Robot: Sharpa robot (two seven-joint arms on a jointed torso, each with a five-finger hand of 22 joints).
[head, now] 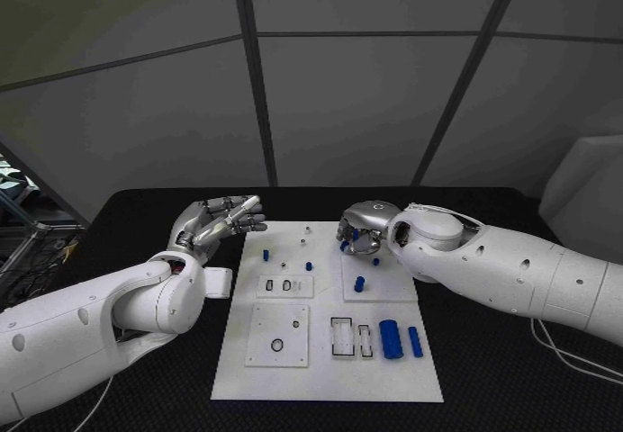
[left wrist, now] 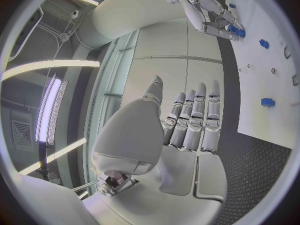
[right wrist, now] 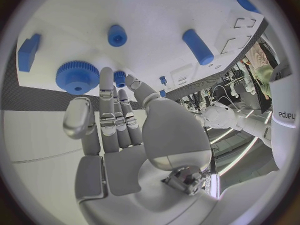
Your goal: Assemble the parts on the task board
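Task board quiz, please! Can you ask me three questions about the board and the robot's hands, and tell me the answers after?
1. True or false: the left hand holds a blue part.
2. Which hand reaches out over the board beside the gear? A: left hand. B: right hand.
3. Fill in: the two cylinders lying side by side near the board's near right corner are coloured ____.

Key: 1 false, its fingers are stretched out with nothing in them; 2 B; 3 blue.
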